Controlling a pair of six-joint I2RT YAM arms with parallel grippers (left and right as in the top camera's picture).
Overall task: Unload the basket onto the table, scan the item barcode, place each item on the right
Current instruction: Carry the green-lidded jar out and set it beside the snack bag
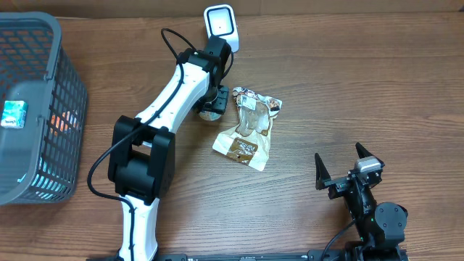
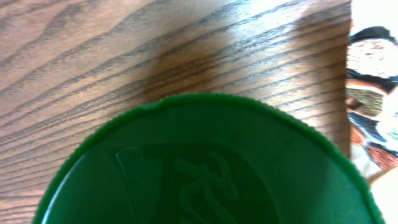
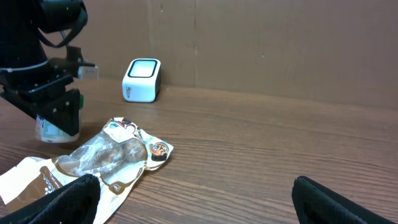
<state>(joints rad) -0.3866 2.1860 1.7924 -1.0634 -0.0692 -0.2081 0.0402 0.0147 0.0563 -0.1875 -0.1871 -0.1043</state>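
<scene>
The green-lidded jar point(image 3: 51, 130) is seen standing on the surface near its middle, close to the white scanner point(image 1: 221, 25) and just beside the snack pouch point(image 1: 246, 130). It is clasped by the left gripper point(image 1: 214, 103), half closed around it. The right gripper point(image 1: 342, 167) is spread wide and empty near the front right corner.
</scene>
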